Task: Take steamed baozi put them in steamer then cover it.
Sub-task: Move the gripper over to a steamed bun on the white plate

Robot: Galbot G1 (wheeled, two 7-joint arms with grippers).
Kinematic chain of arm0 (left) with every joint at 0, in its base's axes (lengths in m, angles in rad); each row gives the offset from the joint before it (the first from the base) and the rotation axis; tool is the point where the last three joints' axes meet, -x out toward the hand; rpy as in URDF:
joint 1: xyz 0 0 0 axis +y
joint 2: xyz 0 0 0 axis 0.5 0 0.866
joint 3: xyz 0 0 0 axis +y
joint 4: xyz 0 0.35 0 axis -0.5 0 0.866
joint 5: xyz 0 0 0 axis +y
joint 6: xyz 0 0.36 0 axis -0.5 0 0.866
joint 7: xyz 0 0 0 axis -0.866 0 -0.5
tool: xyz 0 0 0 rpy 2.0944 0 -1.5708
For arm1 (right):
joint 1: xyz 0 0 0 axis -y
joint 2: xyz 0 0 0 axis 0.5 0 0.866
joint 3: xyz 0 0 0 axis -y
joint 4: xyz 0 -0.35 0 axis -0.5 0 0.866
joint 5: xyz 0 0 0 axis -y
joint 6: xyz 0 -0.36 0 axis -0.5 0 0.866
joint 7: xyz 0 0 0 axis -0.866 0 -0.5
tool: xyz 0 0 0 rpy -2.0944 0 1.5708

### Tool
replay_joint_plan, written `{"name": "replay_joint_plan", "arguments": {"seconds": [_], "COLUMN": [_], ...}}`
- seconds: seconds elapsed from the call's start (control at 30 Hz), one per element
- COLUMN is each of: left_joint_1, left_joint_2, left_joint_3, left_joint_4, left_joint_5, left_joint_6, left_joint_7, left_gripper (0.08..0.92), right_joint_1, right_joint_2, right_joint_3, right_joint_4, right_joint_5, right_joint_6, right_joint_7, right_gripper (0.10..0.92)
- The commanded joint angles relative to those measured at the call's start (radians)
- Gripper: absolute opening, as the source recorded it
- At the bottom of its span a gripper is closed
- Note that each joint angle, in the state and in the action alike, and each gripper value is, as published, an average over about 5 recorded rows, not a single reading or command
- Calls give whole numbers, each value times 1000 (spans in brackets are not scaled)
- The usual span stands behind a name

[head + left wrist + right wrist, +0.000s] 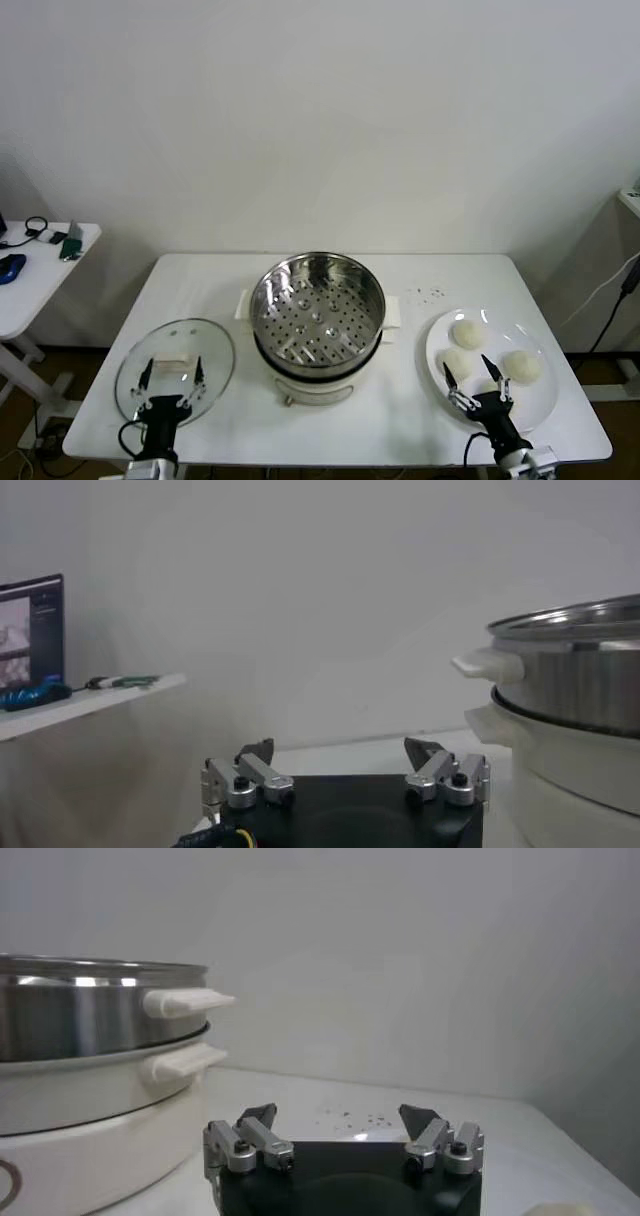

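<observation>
Standing mid-bench (pixel 400 420), the empty steamer (pixel 317 305) separates the cover (pixel 175 370) on the left from three visible steamed baozi (pixel 467 333) on a white plate (pixel 540 405). Left gripper (pixel 171 378) hangs wide over the cover, right gripper (pixel 473 375) wide over the plate. Only the left wrist view shows the side table's monitor (pixel 31 628); no writing readable.

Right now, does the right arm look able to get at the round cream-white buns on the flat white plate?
Probably yes: the right gripper is open just above the plate, at the near edge of the buns, and nothing lies between them.
</observation>
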Motion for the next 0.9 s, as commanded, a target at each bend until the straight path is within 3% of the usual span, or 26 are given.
{"name": "replay_joint_plan", "arguments": {"seconds": [0.03,0.27,0.5,0.73,0.9], "left_joint_1": [0,8,46,74,83], "left_joint_2": [0,3,6,9,17], "left_joint_3": [0,2,30,41,42], "left_joint_4": [-1,-10,-59,-70,-71], "left_joint_5": [2,14,24,33,30], "left_joint_6": [-2,1,6,-7,-4], "left_joint_7": [-2,-15,-21,-26,-31], "left_gripper": [823,823,823,823,823], "right_joint_1": [28,206,436,751,1064], "right_joint_2": [-21,-250,-544,-761,-827], "right_joint_3": [35,63,-70,-360,-703], "right_joint_4": [0,-34,-164,-331,-431], "right_joint_5": [-37,-145,-179,-297,-347], "right_joint_6": [-32,-208,-315,-279,-246], "right_joint_7": [-87,-327,-515,-774,-902], "right_gripper": [823,823,823,823,823]}}
